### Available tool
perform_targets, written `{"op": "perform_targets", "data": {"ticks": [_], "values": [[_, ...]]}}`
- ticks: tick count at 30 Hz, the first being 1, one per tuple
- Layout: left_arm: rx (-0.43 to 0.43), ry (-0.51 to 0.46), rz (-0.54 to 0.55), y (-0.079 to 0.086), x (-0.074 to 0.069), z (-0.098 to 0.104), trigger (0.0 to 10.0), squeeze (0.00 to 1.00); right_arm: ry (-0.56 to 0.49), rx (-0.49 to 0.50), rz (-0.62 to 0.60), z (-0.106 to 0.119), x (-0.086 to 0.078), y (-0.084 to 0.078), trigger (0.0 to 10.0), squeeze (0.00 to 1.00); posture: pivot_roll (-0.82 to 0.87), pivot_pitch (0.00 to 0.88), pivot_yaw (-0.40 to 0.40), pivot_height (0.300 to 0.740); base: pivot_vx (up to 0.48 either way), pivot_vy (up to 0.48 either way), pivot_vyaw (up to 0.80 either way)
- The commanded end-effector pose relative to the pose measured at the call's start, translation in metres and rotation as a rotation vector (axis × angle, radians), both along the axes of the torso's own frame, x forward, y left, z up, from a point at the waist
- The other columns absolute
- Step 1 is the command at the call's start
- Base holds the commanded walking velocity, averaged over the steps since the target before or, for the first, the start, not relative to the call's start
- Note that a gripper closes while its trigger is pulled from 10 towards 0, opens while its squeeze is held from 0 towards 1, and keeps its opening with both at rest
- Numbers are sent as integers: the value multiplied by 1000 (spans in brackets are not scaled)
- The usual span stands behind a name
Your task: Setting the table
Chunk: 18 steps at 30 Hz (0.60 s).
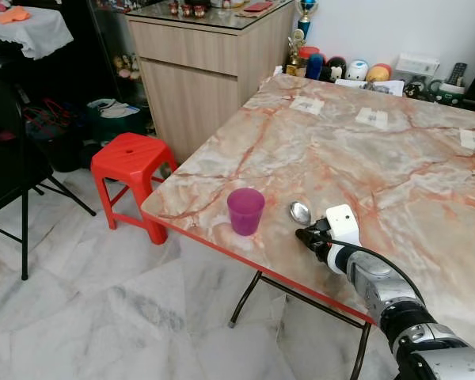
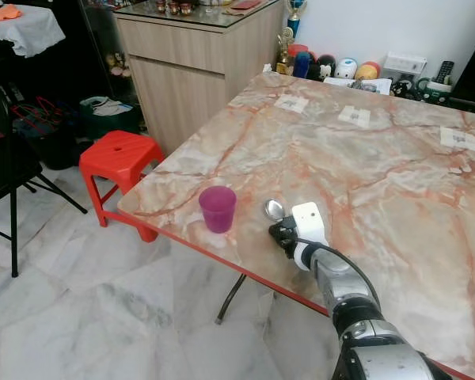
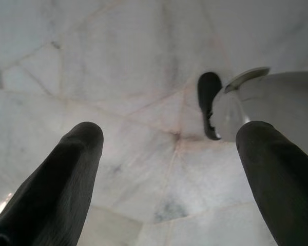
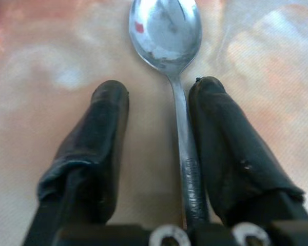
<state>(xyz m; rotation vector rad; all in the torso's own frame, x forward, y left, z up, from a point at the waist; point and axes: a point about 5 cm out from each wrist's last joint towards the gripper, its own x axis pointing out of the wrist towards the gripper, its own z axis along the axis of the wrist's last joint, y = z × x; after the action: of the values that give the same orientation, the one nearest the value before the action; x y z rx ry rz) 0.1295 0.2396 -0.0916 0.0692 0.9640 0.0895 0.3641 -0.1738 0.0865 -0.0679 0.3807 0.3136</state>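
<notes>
**Right gripper astride a spoon on the marble table**

Right gripper (image 4: 156, 87) sits low on the table (image 1: 396, 158) near its front edge, its two black fingers parted a little with the handle of a steel spoon (image 4: 169, 41) lying between them. The handle runs close along one finger, with a clear gap to the other; whether the finger presses it I cannot tell. The spoon lies flat, bowl up, polished and mirror-bright, pointing away from the wrist. Just to its left stands a purple plastic cup (image 1: 245, 210), upright and tapered, apart from the spoon.

The tabletop is glossy marble-patterned, cream veined with rust orange, edged in red, on thin dark metal legs. Pale grey marble tiles cover the floor (image 1: 103, 317). A red plastic stool (image 1: 132, 158) stands by the table's corner, before a light wood cabinet (image 1: 198, 71).

Left gripper (image 3: 169, 133) hangs over the floor, fingers wide apart and holding nothing.
</notes>
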Motion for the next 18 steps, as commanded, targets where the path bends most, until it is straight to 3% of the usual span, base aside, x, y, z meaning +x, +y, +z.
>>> {"op": "perform_targets", "data": {"ticks": [1,9,11,18], "values": [[-6,12,3,-5,2,-1,10000,0,31,-13,8,-7,-3,3,0,0,65,80,6,740,0,0,0],[-21,-4,-12,-20,15,-1,10000,0,49,-29,6,-14,-7,2,0,0,67,81,5,740,0,0,0],[-33,-1,-20,-30,13,-3,10000,0,55,-36,2,-16,-8,1,0,0,68,83,5,740,0,0,0],[-37,15,-23,-35,2,-7,10000,0,65,-50,1,-20,-10,1,0,0,67,84,6,740,0,0,0]]}}
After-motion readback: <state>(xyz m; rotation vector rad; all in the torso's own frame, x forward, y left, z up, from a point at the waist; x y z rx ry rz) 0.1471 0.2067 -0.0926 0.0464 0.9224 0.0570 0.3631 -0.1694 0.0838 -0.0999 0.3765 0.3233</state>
